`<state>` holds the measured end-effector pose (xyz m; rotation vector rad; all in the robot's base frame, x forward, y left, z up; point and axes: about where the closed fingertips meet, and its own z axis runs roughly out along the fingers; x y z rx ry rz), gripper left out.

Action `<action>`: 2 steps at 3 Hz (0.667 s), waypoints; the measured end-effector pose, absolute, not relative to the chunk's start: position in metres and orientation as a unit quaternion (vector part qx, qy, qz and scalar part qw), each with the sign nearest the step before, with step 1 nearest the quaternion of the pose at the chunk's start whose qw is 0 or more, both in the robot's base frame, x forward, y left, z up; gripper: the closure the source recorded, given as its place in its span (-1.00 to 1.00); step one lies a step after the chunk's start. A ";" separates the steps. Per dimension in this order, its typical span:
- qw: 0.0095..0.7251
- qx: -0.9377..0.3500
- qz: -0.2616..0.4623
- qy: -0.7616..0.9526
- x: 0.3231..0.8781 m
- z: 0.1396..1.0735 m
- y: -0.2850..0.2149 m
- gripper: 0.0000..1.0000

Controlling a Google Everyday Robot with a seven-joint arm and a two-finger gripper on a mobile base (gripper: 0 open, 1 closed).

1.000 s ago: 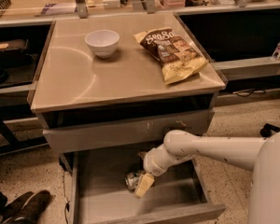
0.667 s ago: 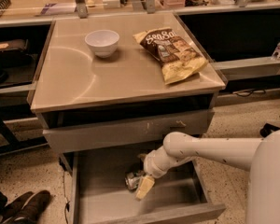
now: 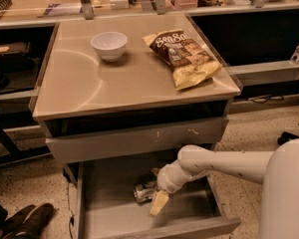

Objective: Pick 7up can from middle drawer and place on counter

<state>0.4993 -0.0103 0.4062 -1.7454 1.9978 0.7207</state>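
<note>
The 7up can (image 3: 143, 191), silver with crumpled sides, lies on its side on the floor of the open middle drawer (image 3: 109, 210), near the drawer's centre. My white arm reaches in from the right, and my gripper (image 3: 154, 197) hangs down inside the drawer right at the can's right side, touching or nearly touching it. The smooth tan counter (image 3: 114, 86) caps the cabinet above.
A white bowl (image 3: 109, 45) and a yellow-brown chip bag (image 3: 184, 56) lie on the counter's back half. A scratched grey drawer front (image 3: 139, 139) sits just above the open drawer. A pale ledge with posts (image 3: 45, 6) runs behind. Shoes (image 3: 20, 223) are at the lower left.
</note>
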 end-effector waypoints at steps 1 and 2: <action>0.198 -0.626 0.257 0.709 0.511 0.397 -0.015 -1.00; 0.201 -0.626 0.262 0.707 0.519 0.388 -0.015 -1.00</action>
